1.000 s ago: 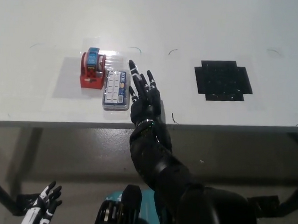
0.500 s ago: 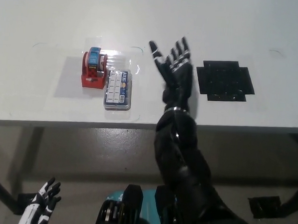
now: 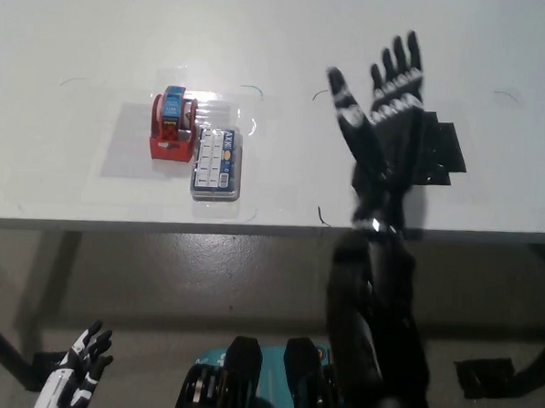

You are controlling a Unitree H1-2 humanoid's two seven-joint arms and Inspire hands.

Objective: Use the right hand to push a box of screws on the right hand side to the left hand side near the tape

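Clear screw box [image 3: 215, 163] well left of open right hand [image 3: 387, 119]

Single head view, steeply down onto white table [image 3: 80, 29], moderately far.

The black right hand [image 3: 385, 118] is raised with fingers spread and sits right in front of the black patch [image 3: 443, 149] near the table's [image 3: 99, 30] right edge, so the patch's left part is covered and its full outline can't be made out. The print on the box of screws [image 3: 214, 163] is way too small to read, and so is the label on the red tape dispenser [image 3: 170, 127] beside it. The white left hand [image 3: 73, 380] is down in the lower left corner below the table's front edge, cut off by the bottom of the frame, small and a bit blurry. The table itself runs off the top, left and right edges.
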